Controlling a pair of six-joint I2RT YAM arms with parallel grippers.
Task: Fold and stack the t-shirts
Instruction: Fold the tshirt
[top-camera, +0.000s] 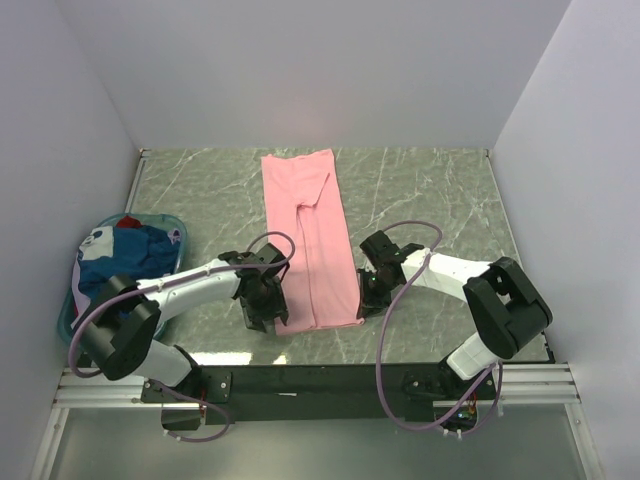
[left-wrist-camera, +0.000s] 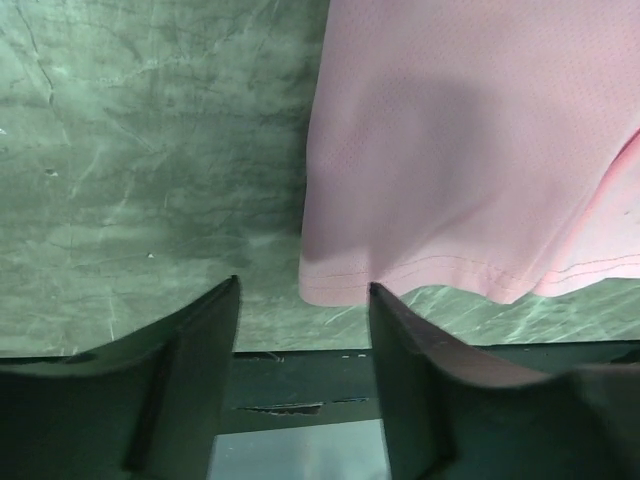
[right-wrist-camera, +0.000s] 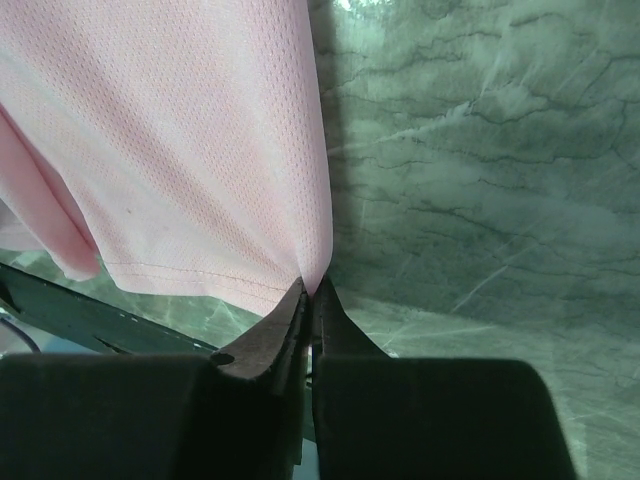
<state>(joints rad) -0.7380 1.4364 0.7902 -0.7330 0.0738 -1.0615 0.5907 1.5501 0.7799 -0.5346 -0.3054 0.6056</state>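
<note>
Green marbled tabletop (top-camera: 430, 190) with a pink t-shirt (top-camera: 310, 230) lying flat. The right end effector (right-wrist-camera: 311, 290) pinches its near hem corner; the left end effector (left-wrist-camera: 303, 288), spread, straddles the other corner. Cloth looks light and limp: grip corners.

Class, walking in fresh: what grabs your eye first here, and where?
A pink t-shirt lies lengthwise down the middle of the green marble table. The right tool is pinched shut on its near hem corner; the left tool gapes open at the other. Far left, a teal basket holds bunched shirts.
</note>
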